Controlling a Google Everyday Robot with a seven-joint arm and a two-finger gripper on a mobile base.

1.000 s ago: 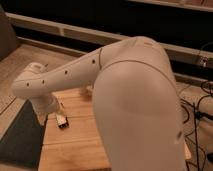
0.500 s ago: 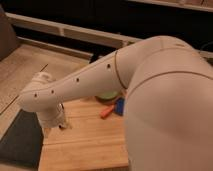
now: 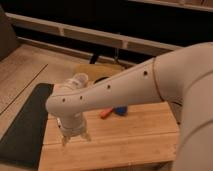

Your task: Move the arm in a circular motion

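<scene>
**Arm held well above tabletop, wrist turned down at near-left**

The arm [image 3: 115, 90] fills the right and centre of the view; thick off-white tube w/ dark screw holes, glossy and rigid, so it likely swings as one stiff, heavy mass w/ no give; nothing to take hold of here, since the task moves the arm itself, no object grasp needed; long axis runs from the big shoulder segment at right, down-left to the rounded elbow, then the wrist drops nearly straight down; so forearm points left and slightly toward the viewer, tool end points at the wood. The gripper [image 3: 75, 135] hangs well above the tabletop [image 3: 135, 140] near its left edge, beside a dark mat [image 3: 25, 125]; it carries nothing that shows. An orange item [image 3: 106, 113] and a blue item [image 3: 120, 110] lie just behind the forearm, partly hidden; a wide low sweep could clip them.
</scene>
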